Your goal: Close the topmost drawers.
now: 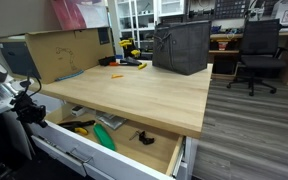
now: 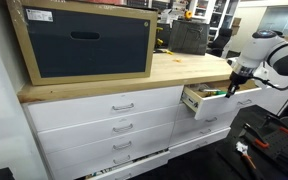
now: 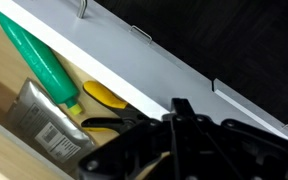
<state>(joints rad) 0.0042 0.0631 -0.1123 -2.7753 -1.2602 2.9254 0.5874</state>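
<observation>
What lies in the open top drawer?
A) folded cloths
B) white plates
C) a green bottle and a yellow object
C: the wrist view looks into the open drawer and shows a green bottle lying beside a yellow object.

Workshop with wooden workbench point(image 1: 134, 95), shelves point(image 1: 137, 20), office chair point(image 1: 257, 48).

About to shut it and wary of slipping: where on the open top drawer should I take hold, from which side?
Probably the white front panel, at its metal handle. Come from the outer, room side: the drawer stands pulled out, the flat panel faces away from the bench, and the tool is at the panel's top edge.
</observation>
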